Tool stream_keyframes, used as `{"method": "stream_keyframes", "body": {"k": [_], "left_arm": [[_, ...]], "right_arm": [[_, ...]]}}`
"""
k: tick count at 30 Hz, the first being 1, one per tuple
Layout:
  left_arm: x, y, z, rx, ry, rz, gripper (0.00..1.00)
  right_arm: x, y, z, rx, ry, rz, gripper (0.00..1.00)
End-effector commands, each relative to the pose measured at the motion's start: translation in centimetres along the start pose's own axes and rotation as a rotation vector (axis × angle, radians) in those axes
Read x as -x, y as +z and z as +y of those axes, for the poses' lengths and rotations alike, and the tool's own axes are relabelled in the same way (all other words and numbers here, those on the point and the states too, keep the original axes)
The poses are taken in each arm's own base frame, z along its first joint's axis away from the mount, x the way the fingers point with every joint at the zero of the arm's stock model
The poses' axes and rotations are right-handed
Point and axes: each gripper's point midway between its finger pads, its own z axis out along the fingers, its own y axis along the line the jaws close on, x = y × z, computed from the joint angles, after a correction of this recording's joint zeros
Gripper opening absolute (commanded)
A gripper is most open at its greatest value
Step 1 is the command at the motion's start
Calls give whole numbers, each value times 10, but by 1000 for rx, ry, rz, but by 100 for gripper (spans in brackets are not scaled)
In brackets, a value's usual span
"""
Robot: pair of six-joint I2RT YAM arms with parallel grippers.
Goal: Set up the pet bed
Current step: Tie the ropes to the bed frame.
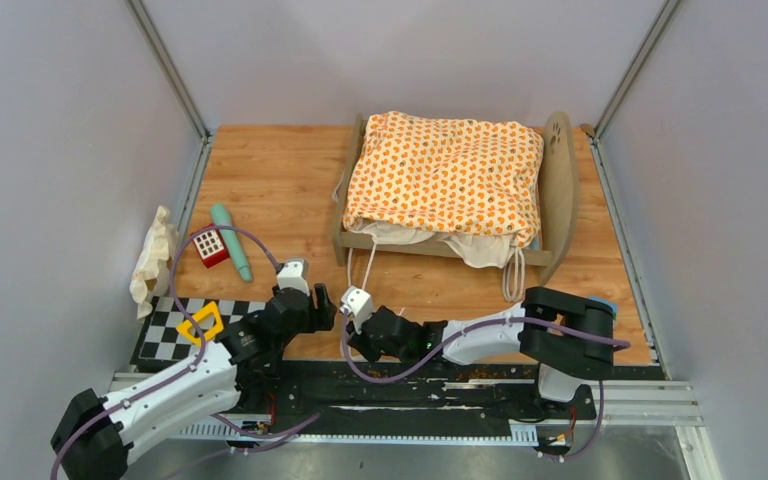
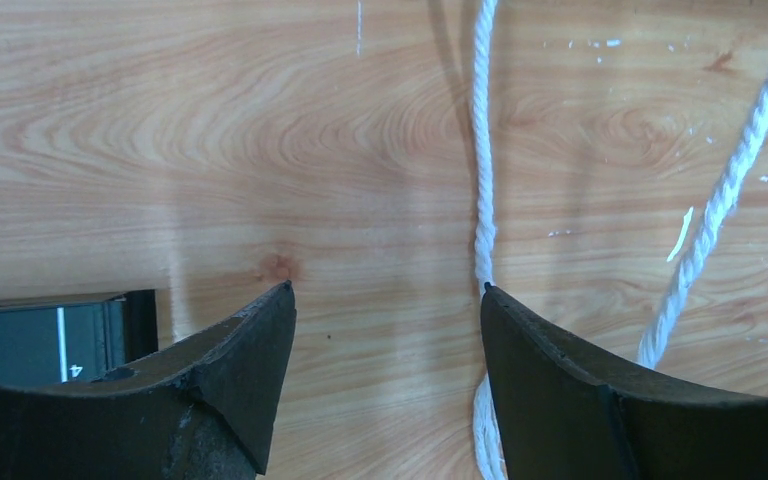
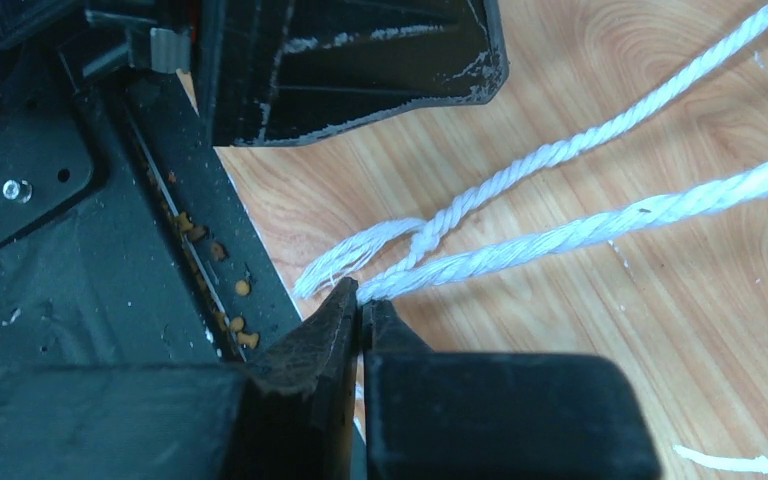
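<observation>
— Why is the right gripper (image 3: 362, 305) pinching that white cord (image 3: 560, 235)?
— Probably to tie the cushion (image 1: 445, 175) to the pet bed (image 1: 558, 190), far centre-right. The left gripper (image 2: 388, 300) hovers spread beside it.

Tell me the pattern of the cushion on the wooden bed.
Cream cushion with orange prints; best in top external view.

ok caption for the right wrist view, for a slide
Right hand shut on a white cord, a second frayed cord beside it on the wooden table
</observation>
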Motion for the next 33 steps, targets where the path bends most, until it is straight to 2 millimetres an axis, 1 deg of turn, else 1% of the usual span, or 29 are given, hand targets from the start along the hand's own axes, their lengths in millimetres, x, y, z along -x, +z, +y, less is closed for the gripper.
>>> {"method": "stream_keyframes", "body": {"k": [1,4,7,9,14,18,21,24,27,31,33], "left_arm": [[5,5,-17,-76,-19,-17,76],[4,9,-32,-152,-3,-15,78],[3,13,-45,-217,15,-14,79],[1,16,-49,-232,16,-11,79],[-7,27,-51,-220,18,25,78],[-19,37,-44,-182,14,59,76],[-29,43,-41,-166,14,86,73],[-37,45,-46,-195,2,119,64],[-43,45,-52,-226,-10,147,50],[-51,42,-50,-230,-26,170,35],[-55,41,-46,-220,-31,177,24]], "right_arm": [[12,-12,18,54,-23,2,0],[11,-23,16,47,-15,5,0],[18,-39,15,44,9,-26,0],[23,-48,12,38,25,-45,0],[27,-61,15,56,55,-53,0],[23,-65,15,61,85,-50,0],[20,-68,12,52,114,-50,0],[17,-71,8,31,145,-55,0],[17,-75,3,8,175,-69,0],[18,-79,-2,-18,199,-81,0],[20,-80,-3,-23,207,-86,0]]}}
